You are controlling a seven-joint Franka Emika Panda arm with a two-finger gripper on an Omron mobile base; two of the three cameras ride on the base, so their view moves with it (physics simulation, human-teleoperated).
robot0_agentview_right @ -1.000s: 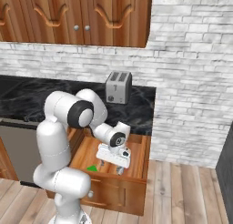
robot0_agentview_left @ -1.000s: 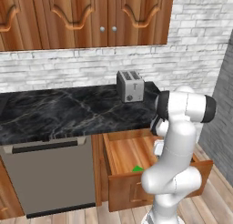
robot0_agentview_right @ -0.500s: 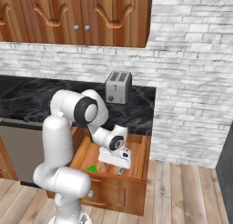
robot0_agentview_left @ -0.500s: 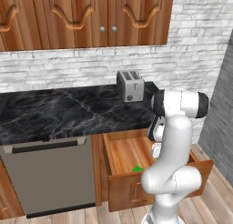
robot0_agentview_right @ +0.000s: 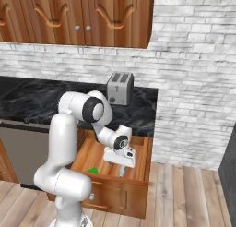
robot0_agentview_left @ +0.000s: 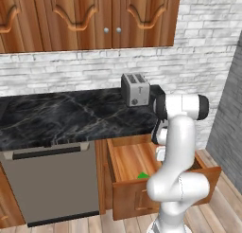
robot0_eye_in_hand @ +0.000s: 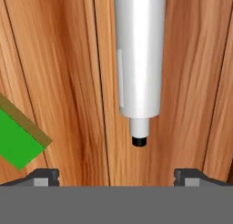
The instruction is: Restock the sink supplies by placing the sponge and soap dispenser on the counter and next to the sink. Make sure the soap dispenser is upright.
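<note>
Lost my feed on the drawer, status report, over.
Gripper open, down in the open drawer. Soap dispenser lying flat on the drawer floor ahead of the fingertips, ungripped. Sponge beside it, apart. Nothing in the way.

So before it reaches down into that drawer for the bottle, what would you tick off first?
1. Gripper open: ok, its tips stand wide apart.
2. Soap dispenser lined up between the tips: ok, it lies on the drawer floor ahead of the hand, pump tip toward the camera.
3. Nothing held yet: ok, the space between the tips is bare wood.
4. Sponge out of the way: ok, it lies apart, off to one side of the bottle.
5. Drawer open enough: ok, the hand is above its inside.
6. Free spot beside the sink: cannot tell, though the counter near the toaster looks bare.
</note>
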